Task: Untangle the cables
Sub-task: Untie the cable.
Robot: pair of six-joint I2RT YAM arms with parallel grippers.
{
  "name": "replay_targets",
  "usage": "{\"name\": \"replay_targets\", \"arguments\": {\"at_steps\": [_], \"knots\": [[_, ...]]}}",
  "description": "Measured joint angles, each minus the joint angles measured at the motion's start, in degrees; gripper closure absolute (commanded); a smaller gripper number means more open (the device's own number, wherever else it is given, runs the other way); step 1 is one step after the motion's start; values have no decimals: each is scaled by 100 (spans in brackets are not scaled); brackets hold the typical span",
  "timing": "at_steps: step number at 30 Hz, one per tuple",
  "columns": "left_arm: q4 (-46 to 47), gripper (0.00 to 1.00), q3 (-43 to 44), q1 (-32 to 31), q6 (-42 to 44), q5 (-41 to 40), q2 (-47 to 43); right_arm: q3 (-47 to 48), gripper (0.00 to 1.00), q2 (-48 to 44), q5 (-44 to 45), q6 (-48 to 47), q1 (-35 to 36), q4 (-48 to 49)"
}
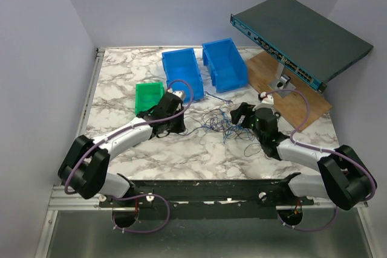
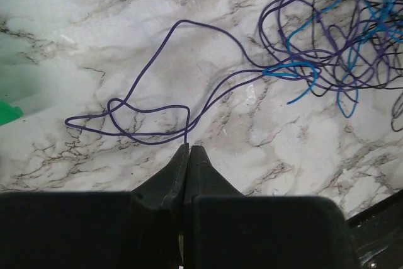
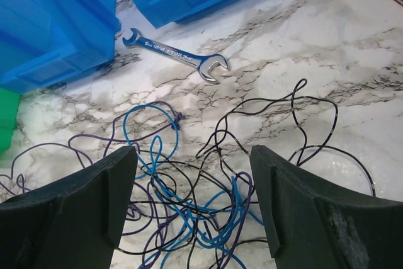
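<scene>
The cables (image 1: 213, 124) are a loose tangle of thin blue, purple and black wires on the marble table between the two arms. My left gripper (image 1: 180, 126) is at the tangle's left edge. In the left wrist view it (image 2: 187, 147) is shut on a purple cable (image 2: 208, 29), which loops out from the tips and runs right into the tangle (image 2: 334, 48). My right gripper (image 1: 234, 119) is at the tangle's right edge. In the right wrist view it (image 3: 192, 155) is open, just above the knot of wires (image 3: 189, 212), holding nothing.
A silver wrench (image 3: 176, 53) lies beyond the tangle, in front of two blue bins (image 1: 181, 70) (image 1: 225, 64). A green bin (image 1: 147, 96) stands by the left wrist. A network switch (image 1: 302, 37) leans over a wooden board (image 1: 302, 98) at the back right.
</scene>
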Motion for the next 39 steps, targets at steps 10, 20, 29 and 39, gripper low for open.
{"name": "replay_targets", "arguments": {"at_steps": [10,20,29,39], "knots": [[229,100,-332,-15,133,-129,-1620,-269,21,-144,-380,-146,66,455],[-70,100,-566,-15,131,-455,-2603,-186,21,-144,-610,-352,323,557],[-581,100,214,37,133,-94,-2887,542,21,160,-1034,-466,522,315],[-1176,100,802,662,260,157,-3318,772,24,1064,-186,-120,525,-828]]}}
